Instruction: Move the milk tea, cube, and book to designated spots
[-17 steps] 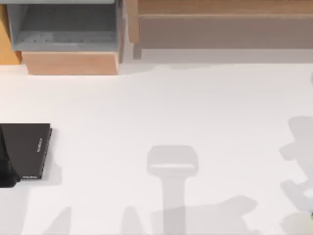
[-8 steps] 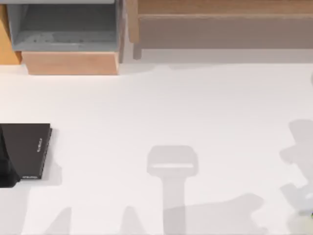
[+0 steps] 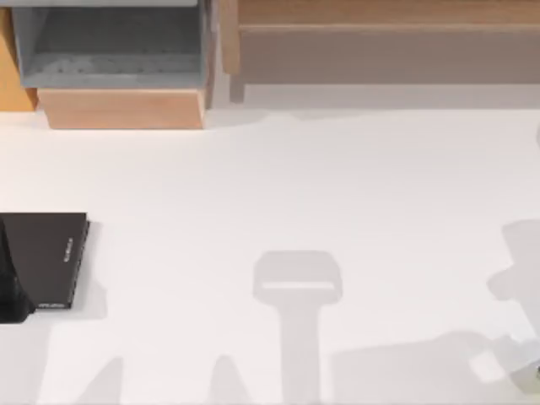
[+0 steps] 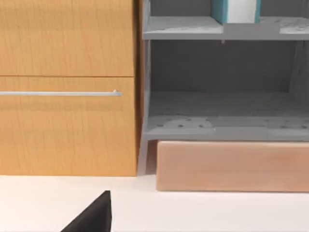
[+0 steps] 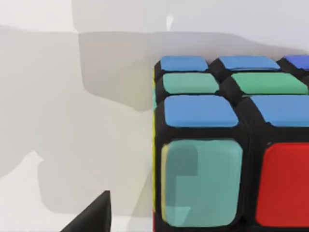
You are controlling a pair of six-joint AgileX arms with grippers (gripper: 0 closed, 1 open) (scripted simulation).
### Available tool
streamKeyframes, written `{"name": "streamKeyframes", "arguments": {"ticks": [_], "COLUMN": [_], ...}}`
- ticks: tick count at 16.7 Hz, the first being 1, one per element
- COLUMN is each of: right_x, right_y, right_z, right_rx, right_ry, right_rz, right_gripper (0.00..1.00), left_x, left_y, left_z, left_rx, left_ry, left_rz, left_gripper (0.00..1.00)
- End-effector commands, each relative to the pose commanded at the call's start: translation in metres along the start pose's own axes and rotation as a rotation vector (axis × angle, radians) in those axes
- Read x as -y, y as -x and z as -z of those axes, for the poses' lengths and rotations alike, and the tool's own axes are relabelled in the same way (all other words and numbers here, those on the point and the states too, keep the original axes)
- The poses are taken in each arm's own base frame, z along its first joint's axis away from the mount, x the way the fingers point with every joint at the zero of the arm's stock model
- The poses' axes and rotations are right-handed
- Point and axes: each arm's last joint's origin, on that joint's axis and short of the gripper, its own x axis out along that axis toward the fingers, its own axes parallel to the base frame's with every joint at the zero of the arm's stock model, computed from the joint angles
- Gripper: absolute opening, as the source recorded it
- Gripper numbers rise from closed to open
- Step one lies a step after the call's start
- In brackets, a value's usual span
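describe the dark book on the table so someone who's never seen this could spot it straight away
Start at the white table in the top view and go to its left edge. The flat black book lies there, in front of the grey shelf unit. Small white lettering along its spine marks it out.

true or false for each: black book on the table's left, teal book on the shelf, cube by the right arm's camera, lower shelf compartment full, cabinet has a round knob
1. A flat black book lies at the left side of the white table. True.
2. The teal book lies flat on the table. False: it stands on the upper grey shelf.
3. The cube has coloured tiles in a black frame and sits close before the right wrist camera. True.
4. The lower shelf compartment is packed with books. False: nothing stands in it.
5. The wooden cabinet has a round knob. False: it carries a thin horizontal bar handle.
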Motion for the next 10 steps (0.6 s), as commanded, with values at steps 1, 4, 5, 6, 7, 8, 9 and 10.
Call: {"name": "streamKeyframes", "arguments": {"ticks": [1,4,5,6,7,8,9,10], "right_x": [0.0000,0.0000,0.0000,0.0000,0.0000,0.0000,0.0000,0.0000], "right_y": [0.0000,0.0000,0.0000,0.0000,0.0000,0.0000,0.0000,0.0000], "right_z": [0.0000,0.0000,0.0000,0.0000,0.0000,0.0000,0.0000,0.0000], "right_rx": [0.000,0.000,0.000,0.000,0.000,0.000,0.000,0.000], "right_ry": [0.000,0.000,0.000,0.000,0.000,0.000,0.000,0.000], "right_rz": [0.000,0.000,0.000,0.000,0.000,0.000,0.000,0.000], "right_gripper": [1.00,0.85,0.77,0.70,0.62,0.55,0.47,0.40], "left_x": [0.0000,0.0000,0.0000,0.0000,0.0000,0.0000,0.0000,0.0000], "left_y": [0.0000,0.0000,0.0000,0.0000,0.0000,0.0000,0.0000,0.0000], "left_z": [0.0000,0.0000,0.0000,0.0000,0.0000,0.0000,0.0000,0.0000], "left_rx": [0.000,0.000,0.000,0.000,0.000,0.000,0.000,0.000], "left_ry": [0.000,0.000,0.000,0.000,0.000,0.000,0.000,0.000], "left_rz": [0.000,0.000,0.000,0.000,0.000,0.000,0.000,0.000], "left_gripper": [1.00,1.00,1.00,1.00,1.00,1.00,1.00,1.00]}}
